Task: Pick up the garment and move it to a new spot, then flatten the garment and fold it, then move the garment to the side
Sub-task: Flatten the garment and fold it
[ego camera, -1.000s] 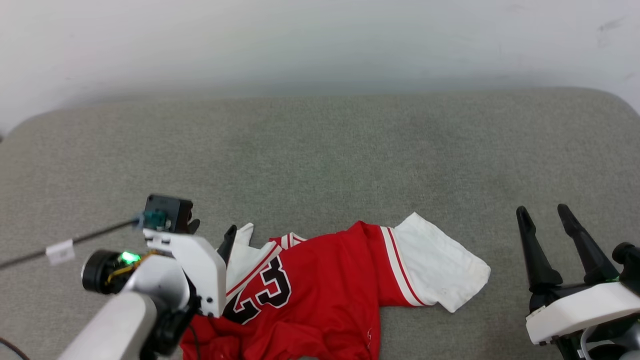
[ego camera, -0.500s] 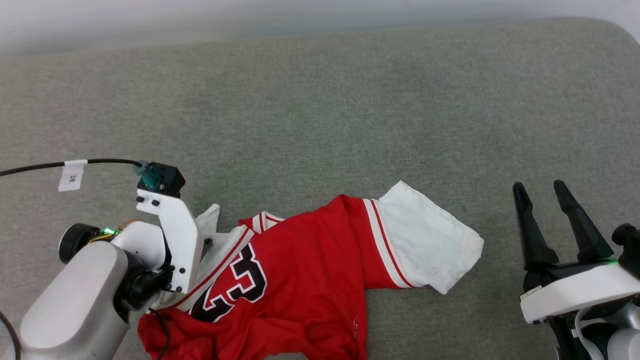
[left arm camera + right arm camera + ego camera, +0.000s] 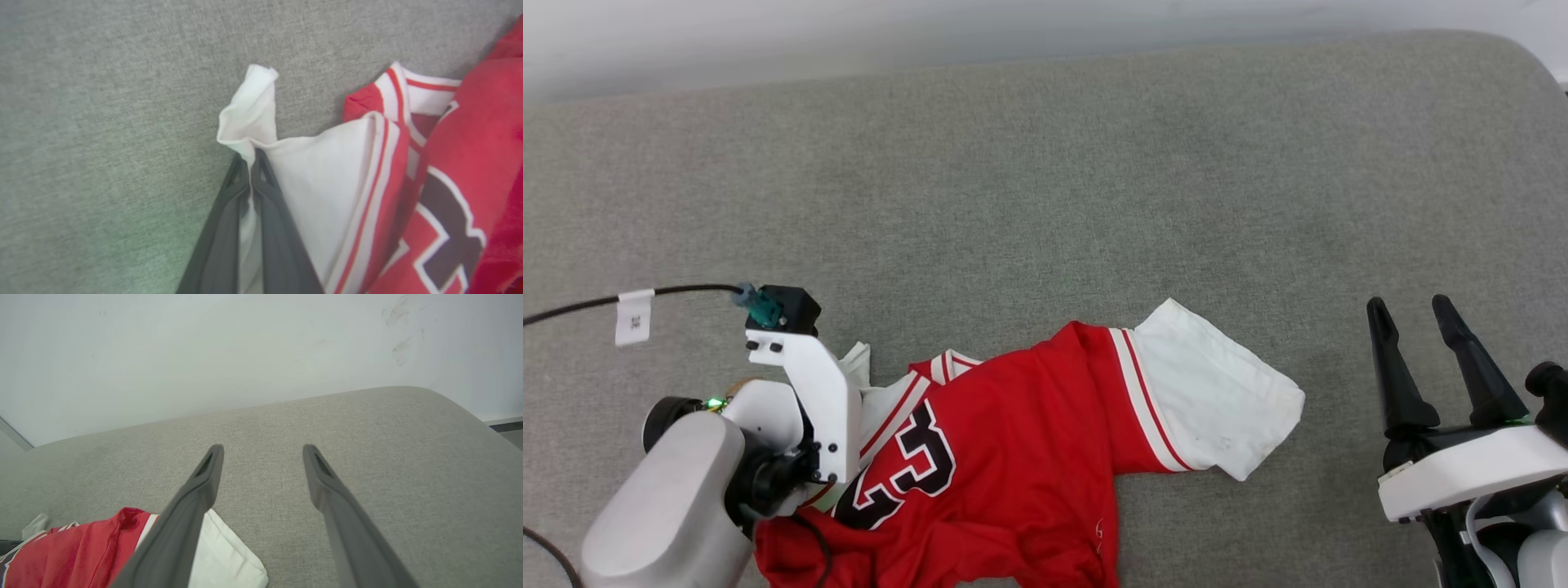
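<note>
**A:** What is the left claw (image 3: pixel 249 158) doing?

**B:** It is pinched tight on a white sleeve corner at the left end of the bright red white-sleeved jersey with black white-outlined numbers (image 3: pixel 1013 457). A thin strip of white cloth runs between its two dark fingers (the left wrist view makes that plain).

**A:** Why that corner?

**B:** I judge it a handy edge. It sticks out from the heap, so a lift from there should drag the rest along to a new spot.

**A:** And the jersey itself?

**B:** It lies crumpled on the grey fabric-covered tabletop (image 3: pixel 1045 204), near the front edge and left of middle. A white sleeve (image 3: pixel 1217 392) is spread out at its right end. It is neither flat nor folded.

**A:** The right claw (image 3: pixel 1409 306)?

**B:** Its fingers are spread wide and empty. It hovers well to the right of the cloth and touches nothing, likely held clear until flattening needs two grips.
</note>
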Robot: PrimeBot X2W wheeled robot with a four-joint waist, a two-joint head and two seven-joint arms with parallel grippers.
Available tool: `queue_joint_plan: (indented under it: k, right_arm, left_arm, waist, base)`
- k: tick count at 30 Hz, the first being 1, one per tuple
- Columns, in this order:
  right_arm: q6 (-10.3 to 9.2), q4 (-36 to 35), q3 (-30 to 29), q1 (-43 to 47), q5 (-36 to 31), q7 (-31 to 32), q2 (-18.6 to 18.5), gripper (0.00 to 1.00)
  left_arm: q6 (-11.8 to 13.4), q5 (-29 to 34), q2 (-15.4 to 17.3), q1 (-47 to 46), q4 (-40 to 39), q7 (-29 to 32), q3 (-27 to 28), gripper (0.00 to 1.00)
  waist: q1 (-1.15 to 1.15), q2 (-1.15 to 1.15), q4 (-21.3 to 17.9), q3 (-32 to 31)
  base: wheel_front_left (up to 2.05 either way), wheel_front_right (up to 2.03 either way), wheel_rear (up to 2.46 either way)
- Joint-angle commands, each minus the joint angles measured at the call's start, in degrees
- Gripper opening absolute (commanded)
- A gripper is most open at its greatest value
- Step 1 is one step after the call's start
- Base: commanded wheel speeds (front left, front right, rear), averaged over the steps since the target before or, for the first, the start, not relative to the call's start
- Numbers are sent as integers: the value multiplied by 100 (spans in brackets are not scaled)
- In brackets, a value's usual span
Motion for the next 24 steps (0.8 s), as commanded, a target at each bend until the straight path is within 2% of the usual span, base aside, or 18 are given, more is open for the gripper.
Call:
queue_joint_plan:
  k: [1,7,10,17,21,24]
  right_arm:
    - [-2,28,-14,-60,26,-2,-33,100]
    - [-2,195,-174,28,196,271,-145,100]
    - [-2,401,-309,56,369,668,-264,100]
    - [-2,958,-341,-212,960,2425,-819,100]
    - [-2,1187,-192,-431,1178,3537,-1050,100]
    - [-2,1361,-30,-617,1266,4117,-1139,100]
  left_arm:
    - [26,22,-90,270,137,-82,-82,0]
    - [358,164,-152,350,-136,-1166,332,0]
    - [584,256,-179,528,-389,-1559,474,0]
    - [990,424,-150,806,-1216,-1920,608,0]
    - [1088,484,-148,798,-1557,-1914,586,0]
    - [1131,534,-178,704,-1730,-1928,553,0]
  waist:
    - [0,0,52,-94]
    - [0,0,213,-399]
    - [0,0,287,-522]
    - [0,0,477,-544]
    - [0,0,615,-397]
    - [0,0,724,-236]
  base:
    - [0,0,0]
    - [0,0,0]
    - [0,0,0]
    - [0,0,0]
    - [0,0,0]
    - [0,0,0]
